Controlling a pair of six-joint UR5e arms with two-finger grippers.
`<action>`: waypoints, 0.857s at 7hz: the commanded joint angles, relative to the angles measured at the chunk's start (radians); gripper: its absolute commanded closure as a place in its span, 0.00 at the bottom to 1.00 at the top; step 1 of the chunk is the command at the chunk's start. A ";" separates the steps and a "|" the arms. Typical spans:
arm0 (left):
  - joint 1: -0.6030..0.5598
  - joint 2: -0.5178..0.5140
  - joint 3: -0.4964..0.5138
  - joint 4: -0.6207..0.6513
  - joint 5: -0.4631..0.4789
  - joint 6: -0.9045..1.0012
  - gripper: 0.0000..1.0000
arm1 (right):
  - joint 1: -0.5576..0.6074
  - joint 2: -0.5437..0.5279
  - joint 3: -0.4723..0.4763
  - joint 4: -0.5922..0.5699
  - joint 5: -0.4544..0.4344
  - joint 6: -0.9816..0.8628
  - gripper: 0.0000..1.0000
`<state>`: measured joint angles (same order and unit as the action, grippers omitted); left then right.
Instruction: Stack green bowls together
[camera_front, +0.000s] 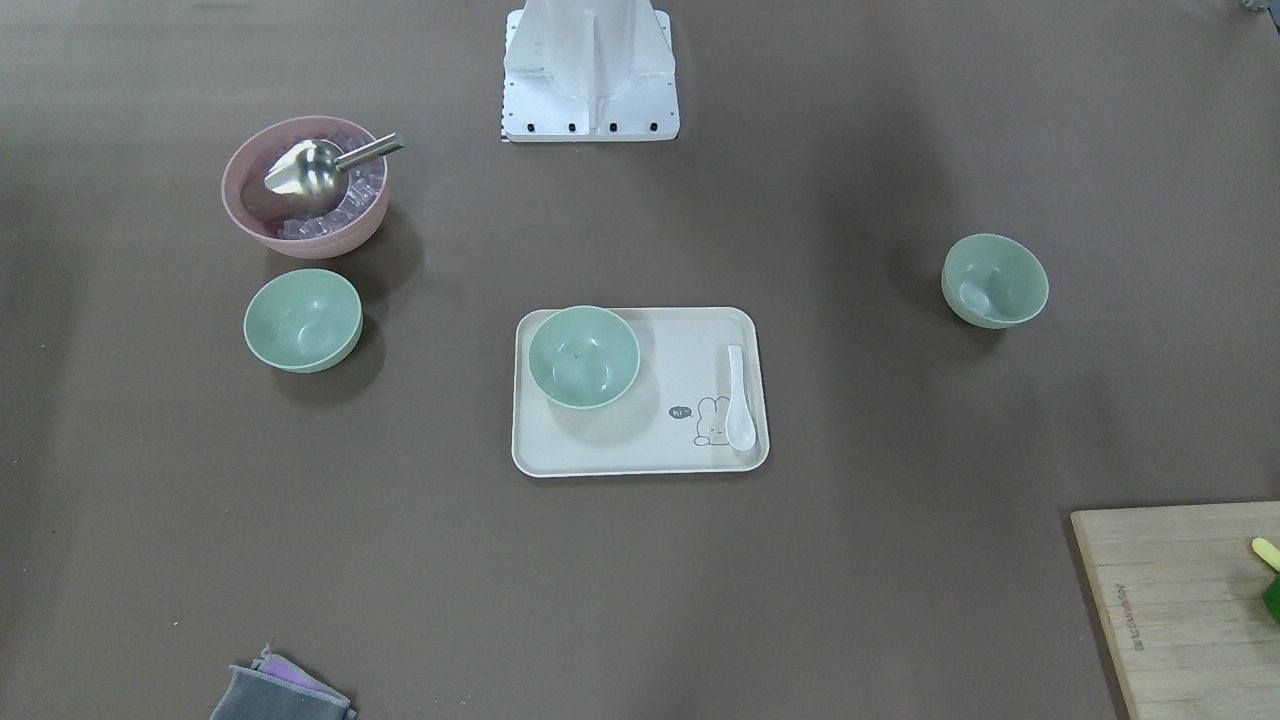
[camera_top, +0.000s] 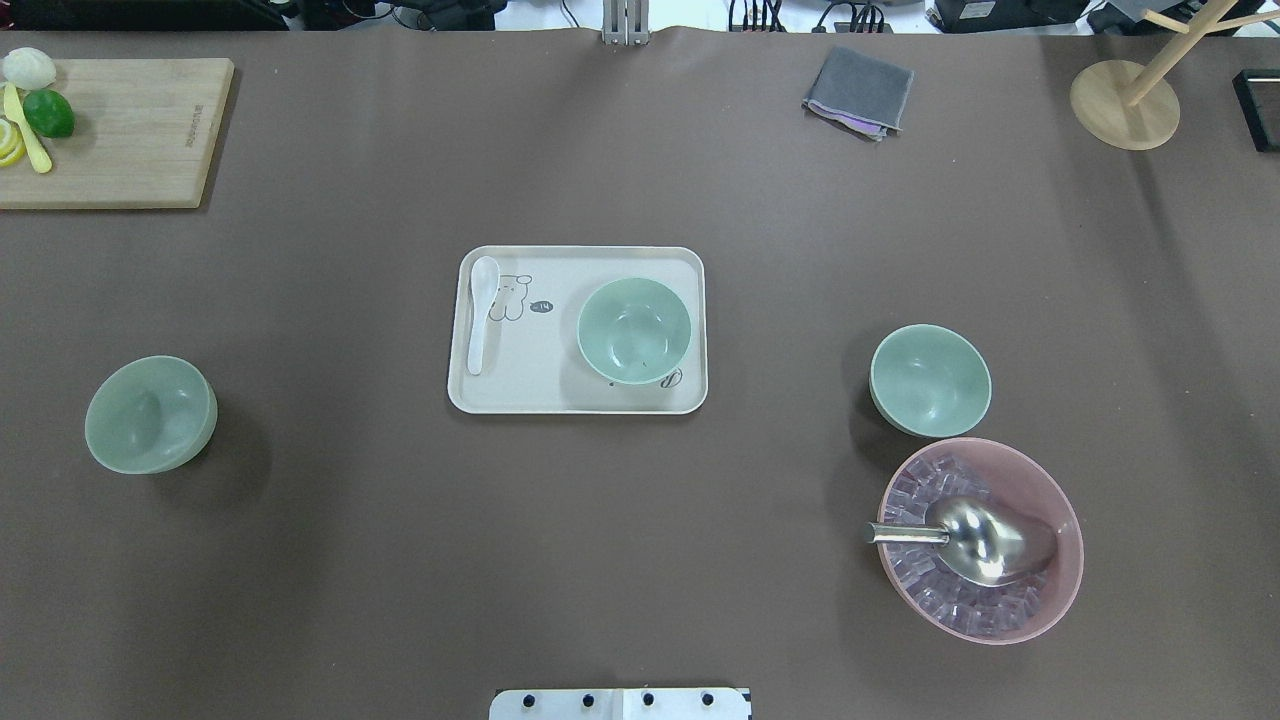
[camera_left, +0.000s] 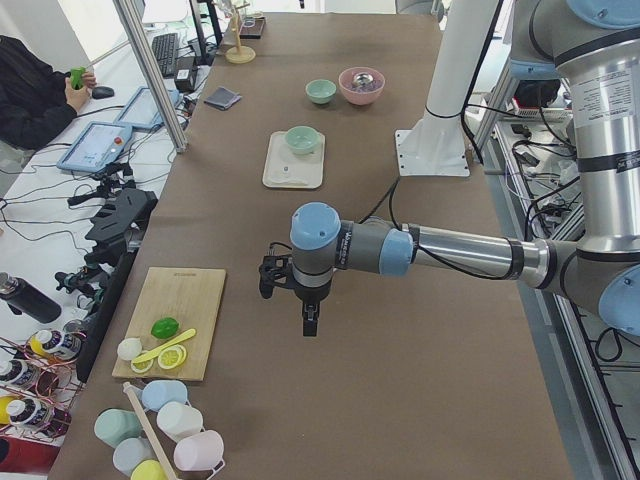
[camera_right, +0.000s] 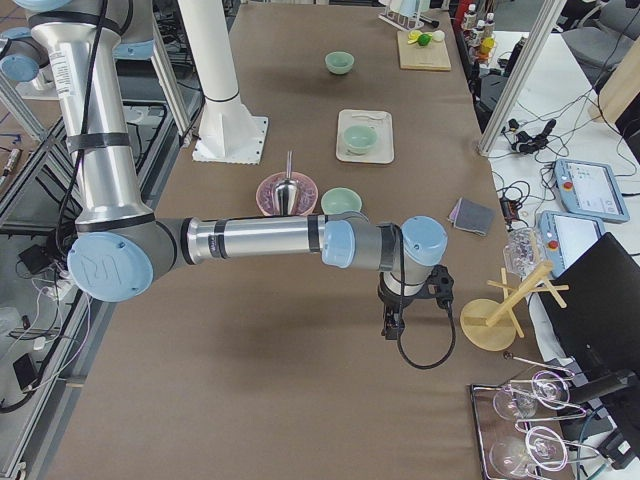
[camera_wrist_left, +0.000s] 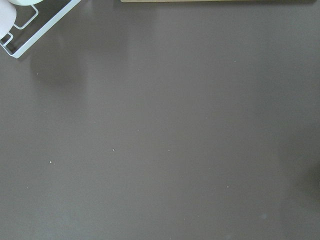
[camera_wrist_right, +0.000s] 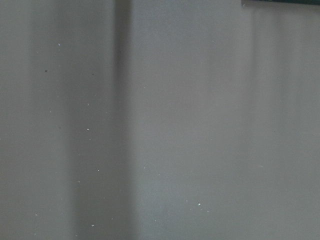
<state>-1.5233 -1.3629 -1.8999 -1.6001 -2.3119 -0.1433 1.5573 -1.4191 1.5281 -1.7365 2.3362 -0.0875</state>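
Three pale mint-green bowls stand upright and apart. One green bowl (camera_top: 634, 330) (camera_front: 584, 356) sits on the cream tray (camera_top: 520, 395). A second green bowl (camera_top: 930, 380) (camera_front: 303, 320) stands on the table beside the pink bowl (camera_top: 1060, 590). The third green bowl (camera_top: 150, 415) (camera_front: 995, 281) stands alone on my left side. My left gripper (camera_left: 311, 325) shows only in the exterior left view and hangs above bare table near the cutting board. My right gripper (camera_right: 388, 326) shows in the exterior right view, above the table's right end. I cannot tell whether either is open. Both wrist views show mostly bare table.
The pink bowl holds ice cubes and a metal scoop (camera_top: 975, 540). A white spoon (camera_top: 480, 310) lies on the tray. A wooden cutting board (camera_top: 130, 140) with lime pieces is far left, a grey cloth (camera_top: 858, 90) and a wooden stand (camera_top: 1125, 105) far right.
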 joint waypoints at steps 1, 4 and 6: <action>0.000 -0.013 0.018 -0.017 -0.006 -0.007 0.02 | 0.000 0.000 0.003 -0.002 0.000 0.000 0.00; 0.000 -0.019 0.031 -0.142 -0.032 0.004 0.02 | -0.005 0.000 0.007 0.000 0.002 -0.003 0.00; -0.001 -0.012 0.067 -0.170 -0.021 0.004 0.02 | -0.005 -0.001 0.004 0.014 0.012 -0.005 0.00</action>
<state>-1.5234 -1.3802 -1.8506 -1.7492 -2.3365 -0.1411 1.5529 -1.4201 1.5334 -1.7284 2.3416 -0.0905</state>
